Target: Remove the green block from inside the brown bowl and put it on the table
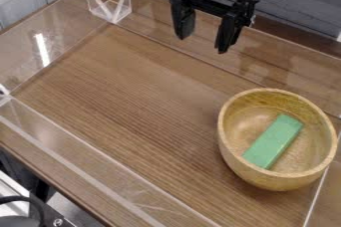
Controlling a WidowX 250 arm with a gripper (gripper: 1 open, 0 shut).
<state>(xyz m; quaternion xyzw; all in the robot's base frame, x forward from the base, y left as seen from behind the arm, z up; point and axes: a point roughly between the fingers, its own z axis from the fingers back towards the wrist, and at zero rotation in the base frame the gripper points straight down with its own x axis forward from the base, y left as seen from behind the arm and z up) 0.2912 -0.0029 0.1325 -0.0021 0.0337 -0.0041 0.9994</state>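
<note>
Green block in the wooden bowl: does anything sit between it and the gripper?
Nothing visible does. The flat bright-green block lies uncovered in the round light-brown wooden bowl, and the open black gripper hangs apart, up and left of it, above bare tabletop.

green block (274, 140) in brown bowl (237, 118), claw (200, 34) open

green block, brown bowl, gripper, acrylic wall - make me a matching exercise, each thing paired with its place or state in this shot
Column one:
1. green block
2. brown bowl
3. gripper
4. clear acrylic wall

Column two:
A. hangs above the far part of the table, jaws open, holding nothing
B. stands along the table's edge
C. lies inside the bowl
D. sits on the table at the near right

Right pairs: 1-C, 2-D, 3-A, 4-B
</note>
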